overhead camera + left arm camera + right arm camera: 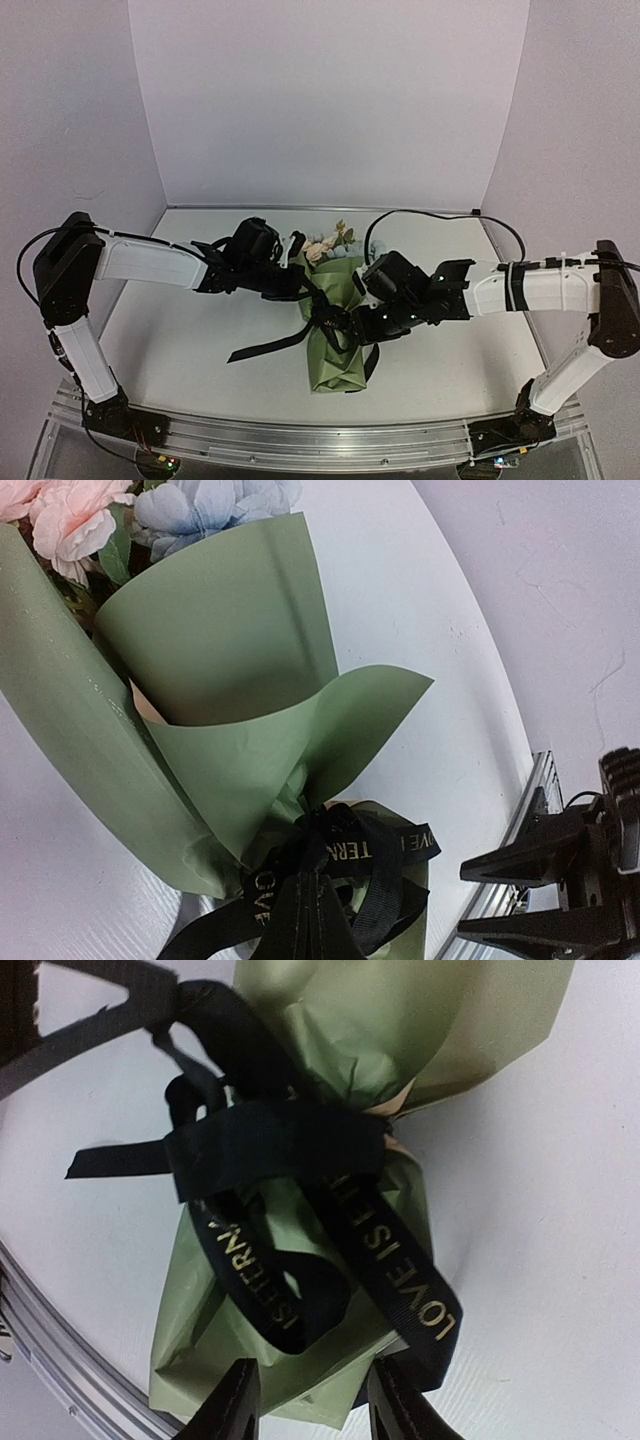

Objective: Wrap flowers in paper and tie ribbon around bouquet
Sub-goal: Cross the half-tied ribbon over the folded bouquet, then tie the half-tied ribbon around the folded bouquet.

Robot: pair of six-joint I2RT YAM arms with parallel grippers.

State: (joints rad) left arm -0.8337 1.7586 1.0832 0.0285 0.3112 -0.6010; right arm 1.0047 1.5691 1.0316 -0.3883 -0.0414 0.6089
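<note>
Bouquet [335,320] is lying in the middle of the tabletop [180,330], with its blooms pointing to the far edge and its folded tail reaching toward the near edge. I am judging the wrapping as done and the tying as nearly done, since the paper [220,650] is curling round the stems as an olive-green cone, with a sliver of tan showing at the overlap. It is pinching in hard where the band crosses it. The flowers [328,245] are peeking out of the cone's mouth, pink, cream and pale blue.

The ribbon [290,1145] is circling that narrow waist. It is bunching into a knot with two lettered loops hanging over the tail, and one long end is trailing toward the left edge.

I am holding my right hand [315,1375] just beside the tail with its fingers apart and nothing between them. I am keeping my left hand [300,925] closed right at the knot, though I cannot tell whether a strand is caught in it.

Next, I am expecting to snug the knot by drawing on the loose ends without dragging the cone or crushing its paper.
</note>
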